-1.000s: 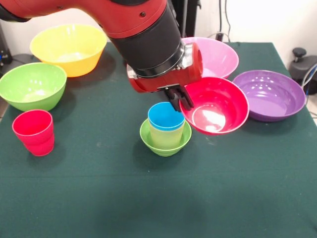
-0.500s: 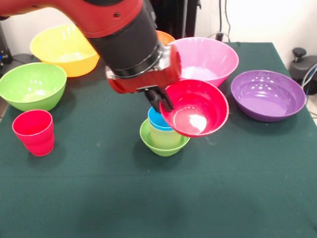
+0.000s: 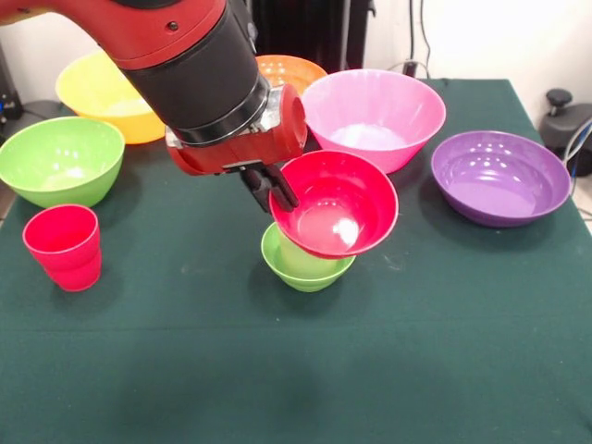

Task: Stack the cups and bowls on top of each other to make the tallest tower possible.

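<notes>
My gripper (image 3: 275, 191) is shut on the left rim of the small red bowl (image 3: 335, 205), which hangs tilted just above the tower. Of the tower, only the small lime-green bowl (image 3: 303, 266) at its base and a pale yellow cup (image 3: 298, 254) in it show; the red bowl hides whatever sits higher. A red cup (image 3: 63, 246) stands alone at the left. The large pink bowl (image 3: 374, 115), wide purple bowl (image 3: 500, 176), orange bowl (image 3: 290, 73), yellow bowl (image 3: 109, 92) and green bowl (image 3: 60, 159) stand around the far side.
The dark green table cloth (image 3: 296, 370) spreads open toward the near edge. Black equipment with cables (image 3: 566, 120) sits off the table at the right.
The gripper has carried the red bowl leftward, from beside the tower to over it. The blue cup that showed on the tower is now hidden behind the bowl.
</notes>
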